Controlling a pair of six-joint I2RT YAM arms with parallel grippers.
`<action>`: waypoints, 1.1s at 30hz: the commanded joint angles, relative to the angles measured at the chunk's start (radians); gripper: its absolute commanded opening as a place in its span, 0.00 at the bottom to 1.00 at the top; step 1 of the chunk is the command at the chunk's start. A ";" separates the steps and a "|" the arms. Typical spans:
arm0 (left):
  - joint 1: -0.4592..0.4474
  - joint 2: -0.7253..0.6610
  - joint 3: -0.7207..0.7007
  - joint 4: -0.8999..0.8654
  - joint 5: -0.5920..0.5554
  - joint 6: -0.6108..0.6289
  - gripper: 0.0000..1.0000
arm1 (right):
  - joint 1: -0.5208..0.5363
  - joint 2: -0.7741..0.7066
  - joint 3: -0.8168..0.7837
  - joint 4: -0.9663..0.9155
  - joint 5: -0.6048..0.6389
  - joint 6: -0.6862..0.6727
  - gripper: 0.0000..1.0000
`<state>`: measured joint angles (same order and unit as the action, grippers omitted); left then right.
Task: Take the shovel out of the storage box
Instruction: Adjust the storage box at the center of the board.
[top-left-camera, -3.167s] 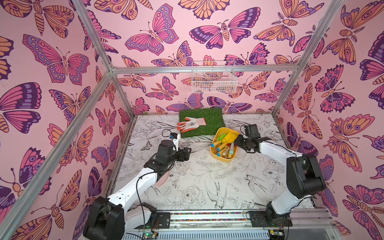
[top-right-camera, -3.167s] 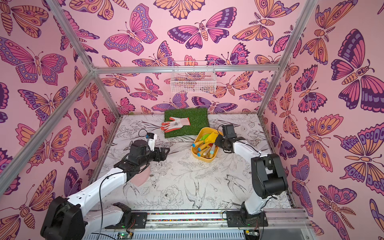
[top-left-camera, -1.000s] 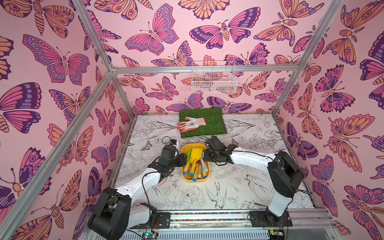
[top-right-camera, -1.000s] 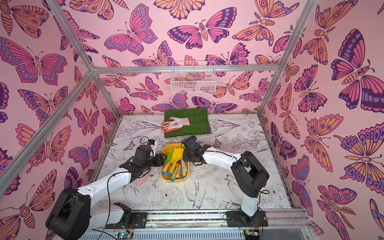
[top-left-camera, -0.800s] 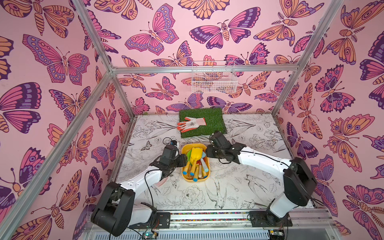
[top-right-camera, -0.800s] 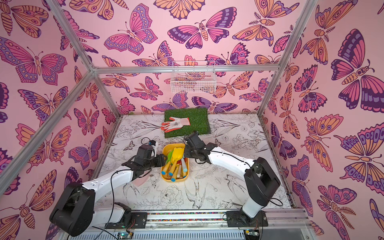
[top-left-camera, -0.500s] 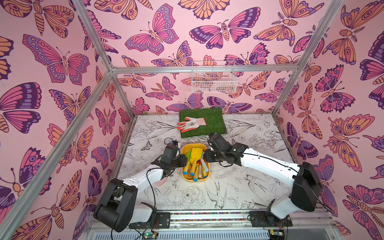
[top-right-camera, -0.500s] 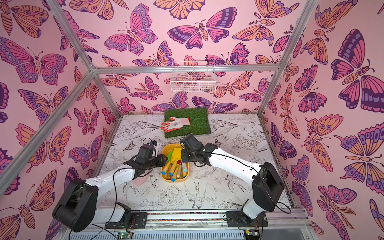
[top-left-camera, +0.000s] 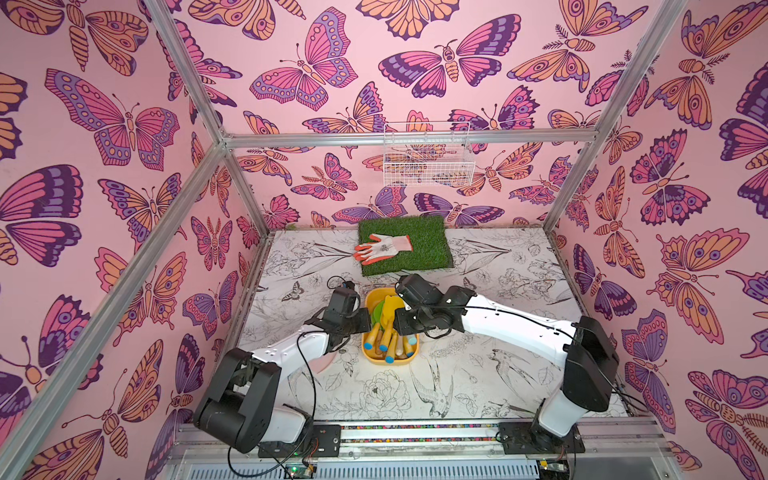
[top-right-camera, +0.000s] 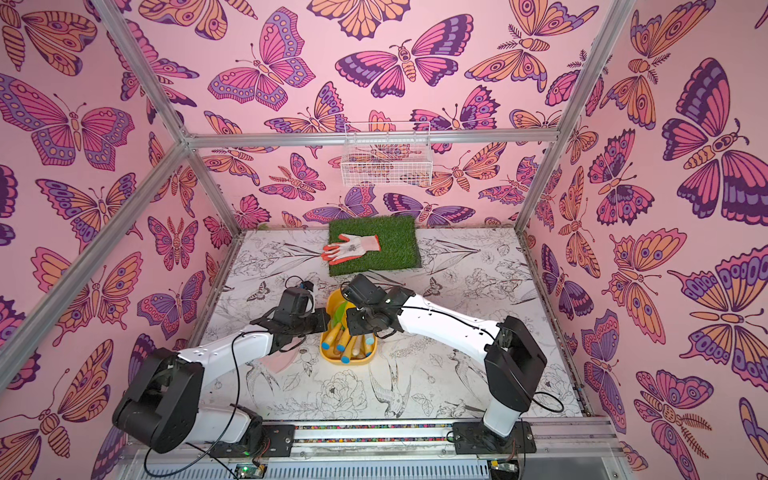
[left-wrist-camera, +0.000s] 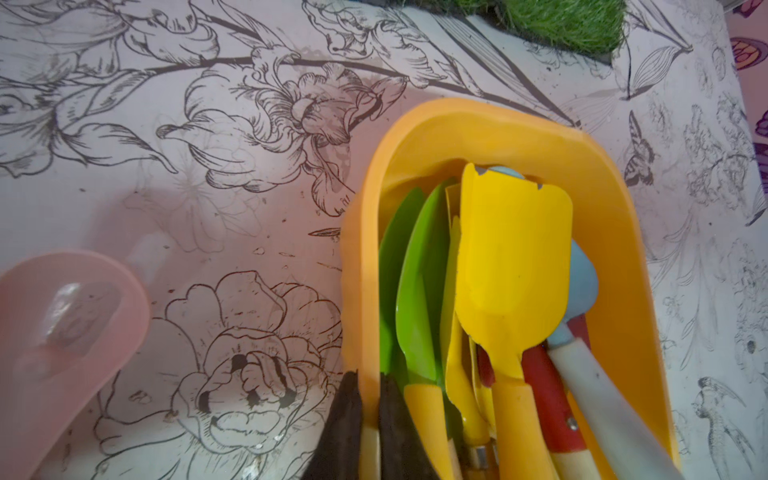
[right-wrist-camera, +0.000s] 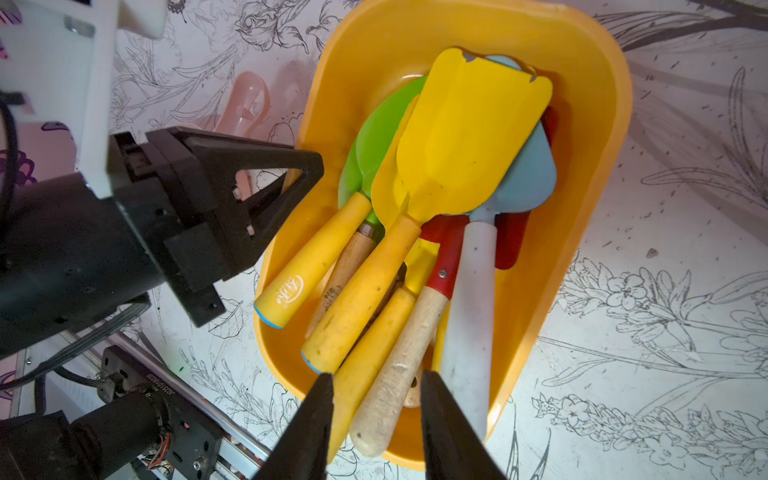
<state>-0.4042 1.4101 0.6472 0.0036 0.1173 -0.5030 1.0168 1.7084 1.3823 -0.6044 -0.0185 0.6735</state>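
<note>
Now we are clamping our left gripper (left-wrist-camera: 369, 376) on the rim of the shallow yellow plastic storage box (left-wrist-camera: 457, 120). Our right gripper (right-wrist-camera: 376, 378) is hovering part-open, empty, straddling shovel handles (right-wrist-camera: 399, 353).

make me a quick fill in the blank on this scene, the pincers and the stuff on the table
1. The right pincer hangs ____ over the tool handles, gripping nothing.
2. The left pincer is shut on the rim of the storage box, on the side nearest the ____ scoop.
3. The topmost shovel in the storage box has a ____ blade.
4. The glove lies on the ____ grass mat.

Missing words: open, pink, yellow, green
</note>
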 joint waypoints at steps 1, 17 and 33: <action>0.001 0.014 0.006 -0.005 -0.019 -0.030 0.00 | 0.004 0.029 0.047 -0.046 0.026 0.012 0.40; -0.080 -0.044 -0.102 0.149 -0.382 -0.276 0.00 | -0.017 0.246 0.321 -0.247 -0.066 -0.076 0.37; -0.100 -0.106 -0.124 0.194 -0.366 -0.345 0.31 | -0.041 0.432 0.529 -0.335 -0.064 -0.029 0.42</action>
<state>-0.5041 1.3159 0.5209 0.1368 -0.2401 -0.8482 0.9794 2.1109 1.8690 -0.9051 -0.0788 0.6281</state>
